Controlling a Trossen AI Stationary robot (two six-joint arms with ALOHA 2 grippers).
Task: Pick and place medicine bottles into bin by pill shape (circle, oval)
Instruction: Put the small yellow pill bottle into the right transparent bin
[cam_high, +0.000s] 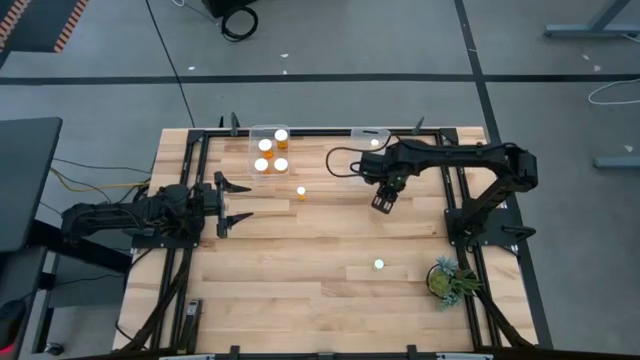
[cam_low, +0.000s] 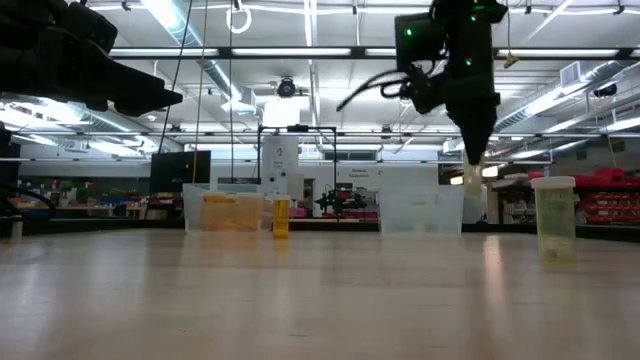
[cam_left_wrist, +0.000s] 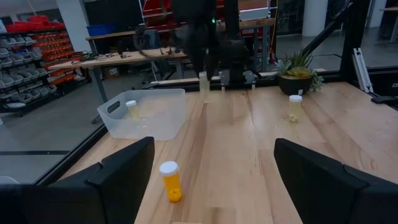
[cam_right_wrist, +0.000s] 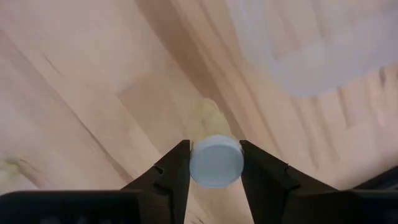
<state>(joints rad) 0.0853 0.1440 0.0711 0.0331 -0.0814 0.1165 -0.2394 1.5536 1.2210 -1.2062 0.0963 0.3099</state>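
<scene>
Medicine bottles spread over several places. Four with white caps (cam_high: 272, 154) already in the clear bin (cam_high: 254, 133) at the far edge of the table (cam_high: 300, 290), left of centre. One more (cam_high: 375, 142) apparently in a second clear bin (cam_high: 368, 132) further right along that edge. One loose orange bottle (cam_high: 300, 191) upright on the wood just in front of the first bin, also seen at (cam_left_wrist: 170, 180). Another, paler bottle (cam_high: 379, 265) upright nearer the front, close to the small potted plant (cam_high: 447, 279).

Right gripper (cam_right_wrist: 214, 163) raised above the table near the second bin, closed on a bottle (cam_right_wrist: 215, 161), white cap pinched between its two fingers, body hanging below. Left gripper (cam_high: 235, 201) spread wide and holding nothing, hovering over the left side of the table, pointing toward the loose orange bottle.

Progress, judging by the layout: roughly half done. Five bottles binned, one in the air and probably headed for a bin, two left standing on the table. Pill shapes inside not readable, so correctness of sorting impossible to confirm.
</scene>
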